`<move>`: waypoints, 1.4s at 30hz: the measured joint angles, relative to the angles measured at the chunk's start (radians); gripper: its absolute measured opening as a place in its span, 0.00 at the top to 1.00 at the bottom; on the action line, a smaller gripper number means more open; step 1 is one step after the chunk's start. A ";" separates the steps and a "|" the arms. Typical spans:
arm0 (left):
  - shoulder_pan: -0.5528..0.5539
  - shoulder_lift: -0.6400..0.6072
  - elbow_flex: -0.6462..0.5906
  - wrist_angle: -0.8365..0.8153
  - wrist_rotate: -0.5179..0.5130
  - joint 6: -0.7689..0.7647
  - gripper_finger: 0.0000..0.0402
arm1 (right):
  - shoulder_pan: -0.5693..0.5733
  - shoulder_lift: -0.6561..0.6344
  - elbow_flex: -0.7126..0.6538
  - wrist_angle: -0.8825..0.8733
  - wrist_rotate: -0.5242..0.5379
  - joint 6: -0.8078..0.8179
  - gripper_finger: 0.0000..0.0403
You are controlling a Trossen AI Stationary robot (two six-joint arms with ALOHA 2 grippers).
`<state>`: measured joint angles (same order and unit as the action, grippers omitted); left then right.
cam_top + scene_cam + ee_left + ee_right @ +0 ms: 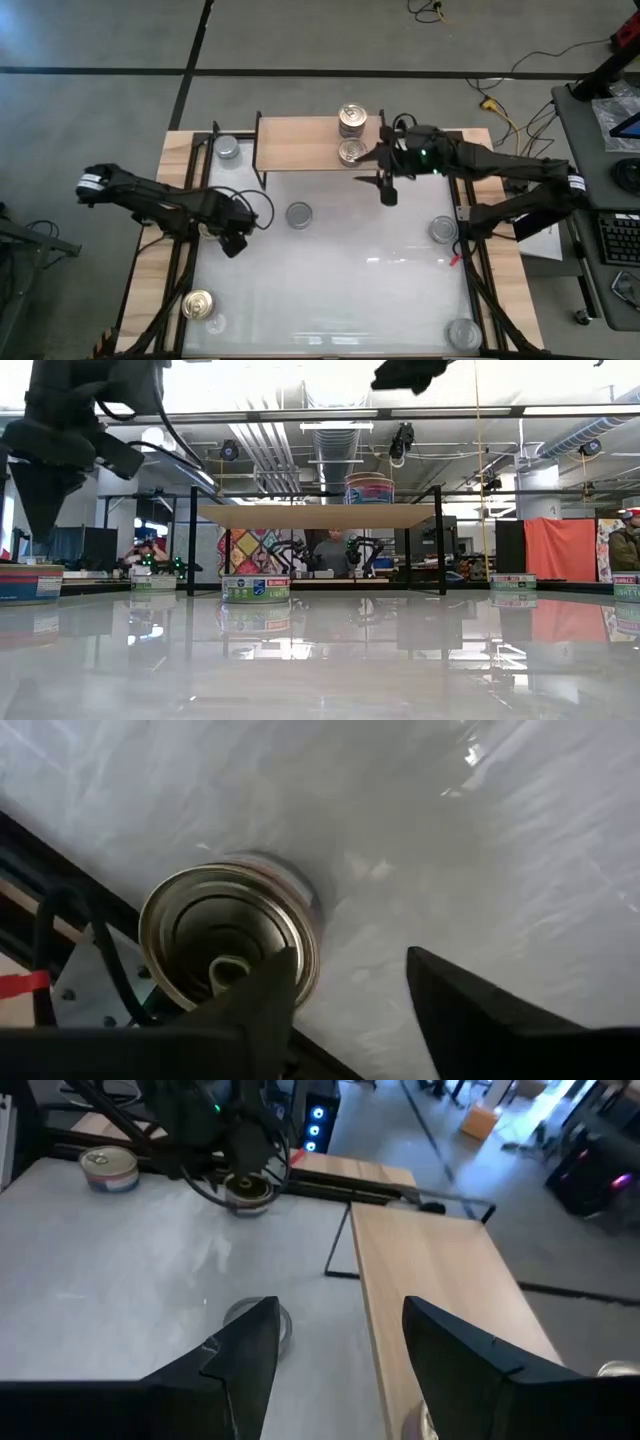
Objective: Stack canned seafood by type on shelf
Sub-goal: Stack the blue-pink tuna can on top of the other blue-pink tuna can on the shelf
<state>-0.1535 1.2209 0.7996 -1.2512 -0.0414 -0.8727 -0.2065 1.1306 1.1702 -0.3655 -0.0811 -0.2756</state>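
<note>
The shelf (300,142) stands at the table's far side, with three tins (352,120) (352,152) on its right end. My left gripper (345,995) hangs open, pointing down at the table's left. A gold-lidded tin (230,935) stands on the table beside one of its fingers, outside the gap. My right gripper (340,1345) is open in the air in front of the shelf's right end (388,190), holding nothing. A silver-lidded tin (262,1320) stands on the table below it.
Loose tins stand on the white tabletop: silver ones at the far left (229,148), middle (299,214), right (443,229) and near right (463,333), a gold one at the near left (199,305). The shelf's left part is bare wood.
</note>
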 joint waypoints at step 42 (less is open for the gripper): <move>-0.303 0.261 0.263 0.355 -0.173 0.177 1.00 | 0.401 0.070 -0.165 0.104 0.200 0.095 0.41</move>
<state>-0.4562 1.4820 1.0624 -0.8965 -0.2139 -0.6962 0.1942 1.2001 1.0047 -0.2610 0.1189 -0.1805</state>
